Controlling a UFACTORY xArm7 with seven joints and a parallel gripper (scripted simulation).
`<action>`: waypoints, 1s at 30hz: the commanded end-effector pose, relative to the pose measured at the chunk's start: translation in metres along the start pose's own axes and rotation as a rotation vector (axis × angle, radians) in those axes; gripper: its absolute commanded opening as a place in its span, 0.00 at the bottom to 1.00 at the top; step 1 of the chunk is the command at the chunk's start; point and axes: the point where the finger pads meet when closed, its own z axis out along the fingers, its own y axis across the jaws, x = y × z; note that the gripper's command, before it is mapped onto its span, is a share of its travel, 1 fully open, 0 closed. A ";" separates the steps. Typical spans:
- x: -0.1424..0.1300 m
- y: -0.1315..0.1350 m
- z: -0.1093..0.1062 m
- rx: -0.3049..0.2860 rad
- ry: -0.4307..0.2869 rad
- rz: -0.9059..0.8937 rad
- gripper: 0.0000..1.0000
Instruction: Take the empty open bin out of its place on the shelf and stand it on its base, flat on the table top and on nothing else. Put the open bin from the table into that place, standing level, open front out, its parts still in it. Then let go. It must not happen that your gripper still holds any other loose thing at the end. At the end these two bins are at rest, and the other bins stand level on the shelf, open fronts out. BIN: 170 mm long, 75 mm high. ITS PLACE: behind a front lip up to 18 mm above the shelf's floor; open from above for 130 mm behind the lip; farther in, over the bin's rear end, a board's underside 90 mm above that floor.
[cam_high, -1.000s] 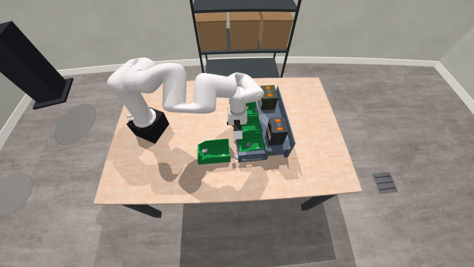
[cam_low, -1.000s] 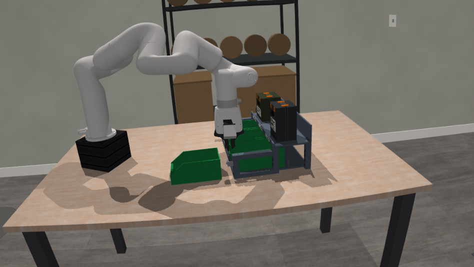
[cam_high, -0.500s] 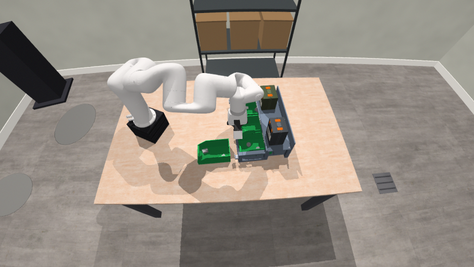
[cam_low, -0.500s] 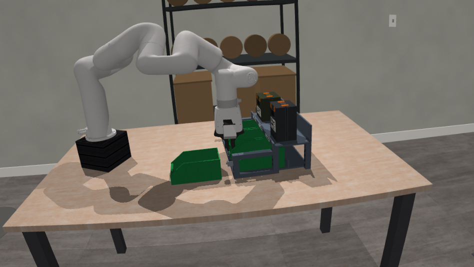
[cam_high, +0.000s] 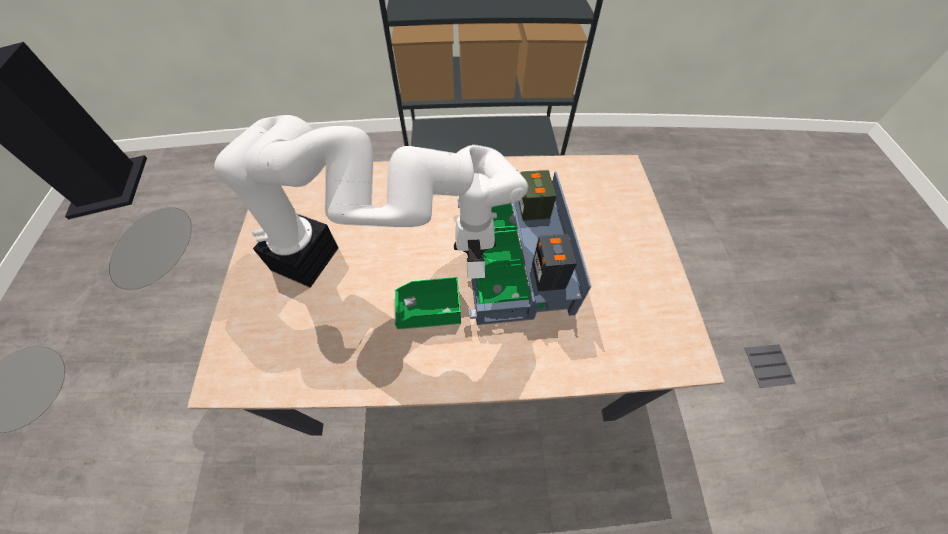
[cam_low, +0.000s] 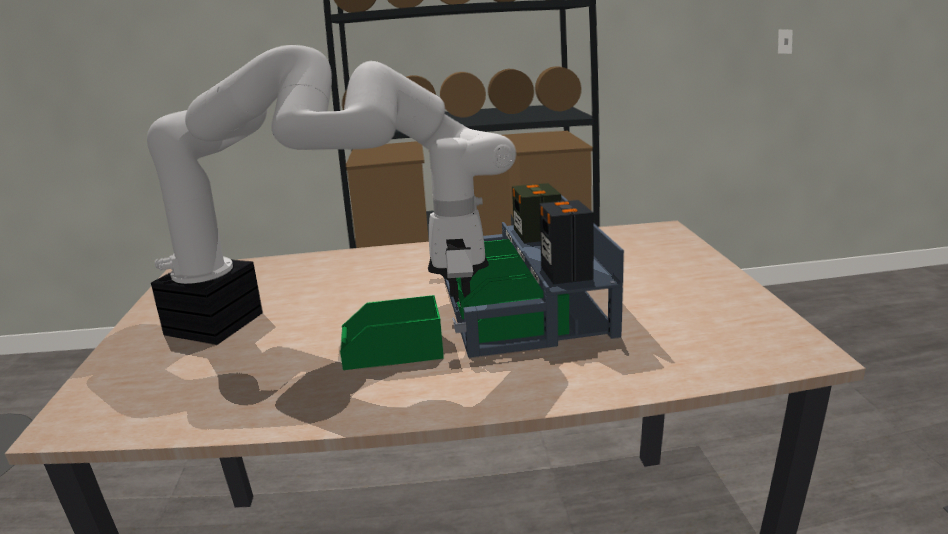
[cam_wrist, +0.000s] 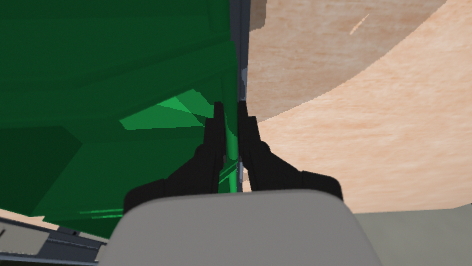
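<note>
"On the wooden surface (cam_high: 298, 371) (cam_low: 371, 398) (cam_wrist: 390, 125), what's threatening the shelf (cam_high: 571, 232) (cam_low: 609, 265) (cam_wrist: 240, 30)?"

"A crooked pull, I'd say: the middle bin (cam_high: 502, 255) (cam_low: 507, 271) (cam_wrist: 125, 160), apparently the empty one, is sitting under the board at its right, so lifting straight up would risk jamming its rear."

"And its neighbours?"

"The near shelf bin (cam_high: 500, 291) (cam_low: 510, 326) is standing close beside it; rubbing walls could tilt it."

"Where's the replacement?"

"The filled bin (cam_high: 427, 298) (cam_low: 392, 334) is standing left of the shelf's near end. A wide swing could knock it."

"The grip?"

"The end effector (cam_high: 474, 265) (cam_low: 460, 293) (cam_wrist: 230, 114) is pinching the middle bin's front wall; being so narrow, that hold could let it pivot."

"Smallest worry?"

"Parts (cam_high: 409, 301) are lying loose, so tipping later could be spilling them."

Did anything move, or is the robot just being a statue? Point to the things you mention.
I can't see anything that moved. The arm, the bin on the table (cam_high: 427, 301) (cam_low: 392, 341) and the black boxes stayed put. The pincer (cam_high: 475, 265) (cam_low: 460, 295) (cam_wrist: 230, 114) pinches the shelf bin's (cam_high: 502, 252) (cam_low: 497, 268) (cam_wrist: 150, 165) front edge; I can't tell when it grabbed.
</note>
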 end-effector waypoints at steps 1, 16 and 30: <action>0.000 -0.001 -0.002 0.004 0.000 0.000 0.00; 0.000 -0.001 -0.010 0.004 0.000 0.000 0.00; 0.000 -0.001 -0.021 0.004 0.000 0.000 0.00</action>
